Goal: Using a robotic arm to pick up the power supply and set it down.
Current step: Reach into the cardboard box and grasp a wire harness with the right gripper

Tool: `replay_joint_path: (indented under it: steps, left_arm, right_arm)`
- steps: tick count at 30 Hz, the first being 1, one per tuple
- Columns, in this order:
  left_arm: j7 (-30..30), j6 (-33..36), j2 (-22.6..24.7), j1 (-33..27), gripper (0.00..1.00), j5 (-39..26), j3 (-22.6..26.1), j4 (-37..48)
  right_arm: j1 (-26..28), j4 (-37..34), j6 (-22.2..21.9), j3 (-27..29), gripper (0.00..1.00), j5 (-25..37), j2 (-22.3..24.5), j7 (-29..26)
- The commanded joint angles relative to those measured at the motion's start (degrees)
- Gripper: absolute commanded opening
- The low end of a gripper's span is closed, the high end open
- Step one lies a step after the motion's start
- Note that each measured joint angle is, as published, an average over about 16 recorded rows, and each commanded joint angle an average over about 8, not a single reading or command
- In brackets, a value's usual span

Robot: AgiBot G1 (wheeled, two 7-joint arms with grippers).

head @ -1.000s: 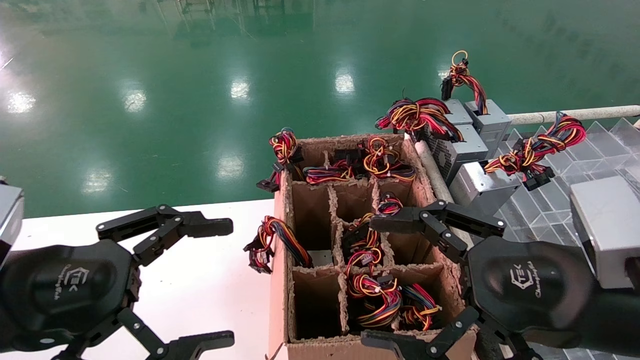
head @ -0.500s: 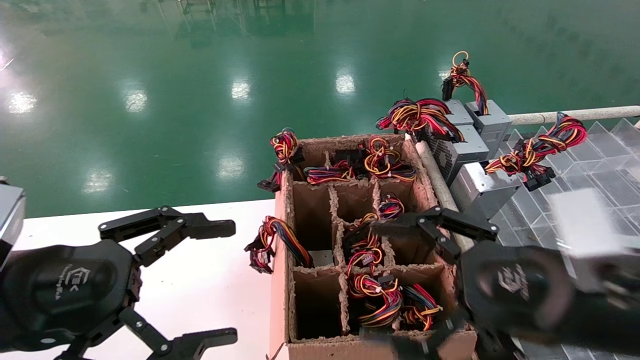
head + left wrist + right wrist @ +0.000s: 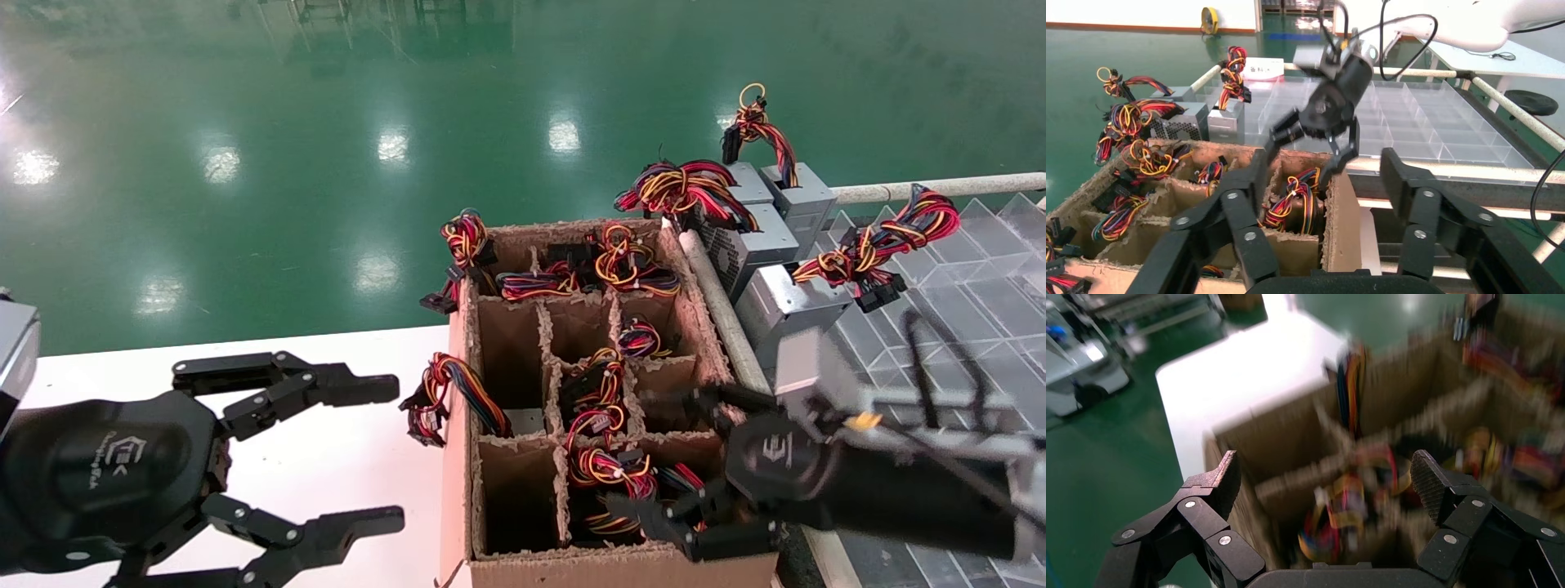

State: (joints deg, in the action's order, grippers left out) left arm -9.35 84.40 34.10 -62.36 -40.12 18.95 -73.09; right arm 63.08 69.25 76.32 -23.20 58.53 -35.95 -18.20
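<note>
Nearest the camera, the left gripper (image 3: 359,457) hangs over the white table (image 3: 343,482), fingers spread wide and holding nothing. The right gripper (image 3: 654,457) reaches over the near right corner of the cardboard carton (image 3: 458,457), its jaws also parted and empty, one finger above a middle cell, the other at the front wall; the right wrist view shows its fingers (image 3: 1223,481) straddling cells filled with wire. Inside the carton's divided cells, looped bundles of red, yellow and orange wires (image 3: 609,474) with black plugs cover most of what lies below; the power supply (image 3: 1300,214) beneath the right gripper shows only as a dark rounded body under its wires, in a cell at the carton's right-hand edge. One bundle (image 3: 445,396) spills over the carton's left wall. Beyond the carton's far right corner, silver-grey metal boxes (image 3: 784,306) with perforated faces sit on clear plastic trays (image 3: 964,278), their wires piled on top. Farthest off lies a glossy green floor (image 3: 327,147) reflecting ceiling lights.
</note>
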Motion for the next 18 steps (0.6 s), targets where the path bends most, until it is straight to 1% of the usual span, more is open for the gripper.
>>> replay_joint_path:
  steps: [1, 8, 18]
  left_arm:
    - [0.0, 0.0, 0.0, 0.0, 0.00, 0.0, 0.0, 0.0]
    - [0.0, 0.0, 0.0, 0.0, 0.00, 0.0, 0.0, 0.0]
    - [0.0, 0.0, 0.0, 0.0, 0.00, 0.0, 0.0, 0.0]
  right_arm:
    - [-0.1, -0.6, -0.2, -0.9, 0.00, 1.3, -0.3, -0.6]
    - [-0.3, -1.9, -0.7, -1.8, 0.00, 2.8, -0.9, -1.1]
    - [-1.2, -2.1, 0.0, -2.2, 0.00, 2.7, -0.3, -1.7]
